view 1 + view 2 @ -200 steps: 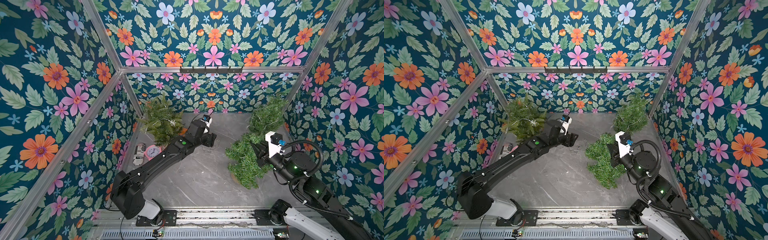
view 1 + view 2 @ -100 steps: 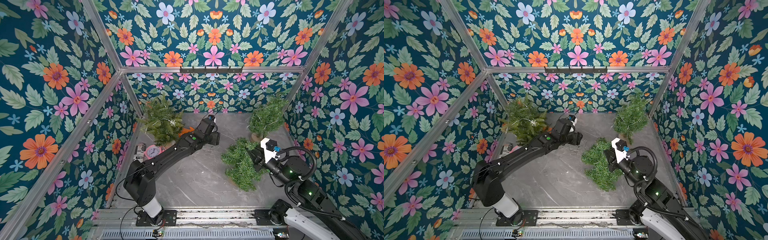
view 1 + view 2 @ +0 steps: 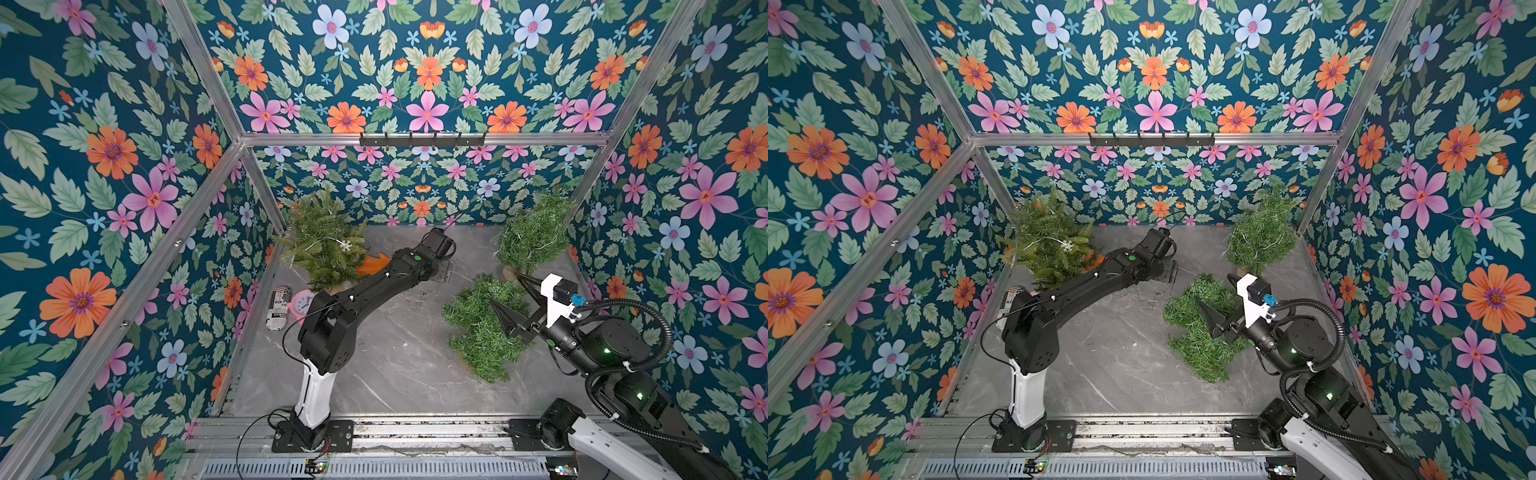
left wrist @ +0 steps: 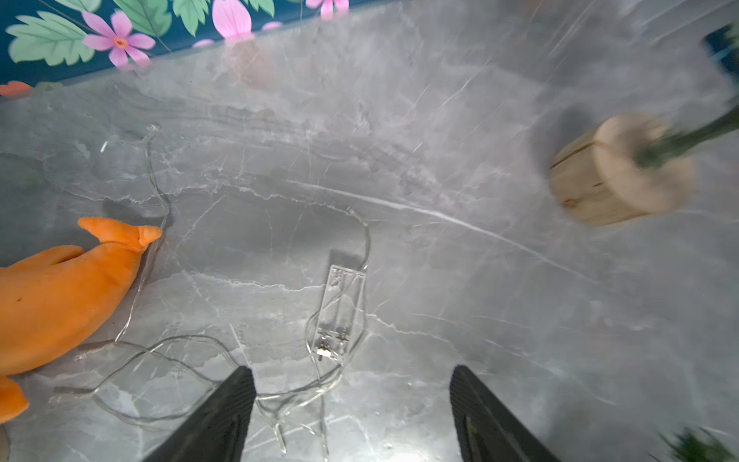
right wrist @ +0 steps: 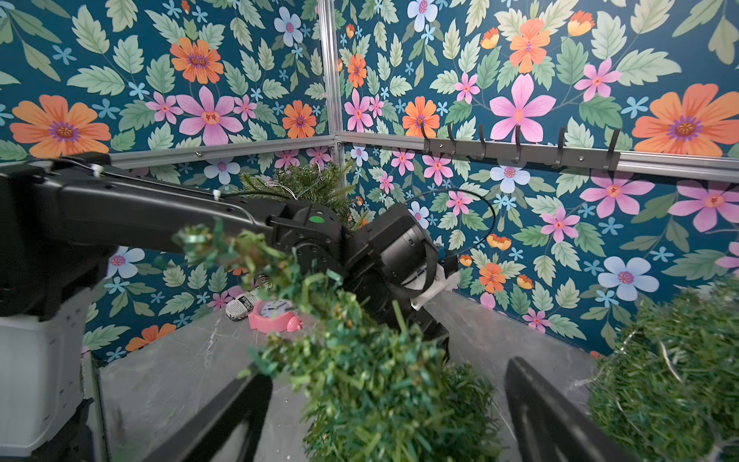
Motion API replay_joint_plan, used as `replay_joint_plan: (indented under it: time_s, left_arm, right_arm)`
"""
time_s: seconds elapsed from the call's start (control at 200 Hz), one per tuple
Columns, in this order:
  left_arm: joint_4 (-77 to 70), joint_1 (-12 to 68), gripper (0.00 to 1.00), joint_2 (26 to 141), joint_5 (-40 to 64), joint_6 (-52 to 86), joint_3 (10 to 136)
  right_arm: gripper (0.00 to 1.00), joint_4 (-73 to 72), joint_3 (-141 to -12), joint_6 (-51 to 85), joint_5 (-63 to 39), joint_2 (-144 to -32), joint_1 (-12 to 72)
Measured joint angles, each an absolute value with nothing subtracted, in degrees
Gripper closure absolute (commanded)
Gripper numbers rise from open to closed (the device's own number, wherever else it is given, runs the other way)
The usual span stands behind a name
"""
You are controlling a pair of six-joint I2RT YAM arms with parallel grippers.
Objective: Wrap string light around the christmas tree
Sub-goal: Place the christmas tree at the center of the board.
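Observation:
A bare green christmas tree (image 3: 482, 332) (image 3: 1196, 336) stands tilted right of the table's middle. My right gripper (image 3: 505, 289) (image 3: 1213, 289) is open, its fingers either side of the tree's upper foliage (image 5: 380, 392) with gaps on both sides. The clear string light (image 4: 200, 348) lies in loose loops on the grey table, with its clear battery box (image 4: 340, 312). My left gripper (image 4: 352, 376) (image 3: 442, 270) hovers open just above those loops, nothing between its fingers.
Two other trees that carry lights stand at the back left (image 3: 324, 245) and back right (image 3: 534, 232). An orange plush (image 4: 60, 296), a pink clock (image 3: 302, 301) and a printed can (image 3: 278, 307) lie near the left wall. A wooden tree base (image 4: 616, 168) is close by.
My right gripper shifted the tree left and toward the front, then opened and let go of it. The left arm swung right over the string light and opened a little wider.

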State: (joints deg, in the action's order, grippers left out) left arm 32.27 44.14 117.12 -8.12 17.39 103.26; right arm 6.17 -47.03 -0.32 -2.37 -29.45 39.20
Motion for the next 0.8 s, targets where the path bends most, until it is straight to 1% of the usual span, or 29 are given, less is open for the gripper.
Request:
replay_joint_plan:
  time_s: [0.155, 0.275, 0.43, 0.595, 0.8]
  left_arm:
    - [35.09, 41.25, 0.18, 122.69, -6.22, 14.35, 107.72]
    - [37.43, 40.88, 0.18, 126.37, -4.97, 11.75, 110.43]
    - [39.59, 40.73, 0.21, 130.41, -4.14, 9.85, 112.22]
    - [40.97, 40.12, 0.25, 132.42, -3.79, 8.51, 112.09]
    - [40.73, 40.14, 0.25, 133.58, -0.97, 7.55, 112.75]
  right_arm:
    - [0.01, 6.66, -48.07, 0.54, -2.61, -26.87, 39.2]
    - [0.0, 8.01, -48.93, 1.15, -2.63, -24.75, 39.2]
    - [0.0, 9.98, -49.84, 1.8, -2.63, -22.11, 39.2]
    - [0.0, 12.08, -50.15, 2.57, -2.52, -19.64, 39.2]
    - [0.0, 14.59, -50.54, 2.55, -1.15, -17.82, 39.2]
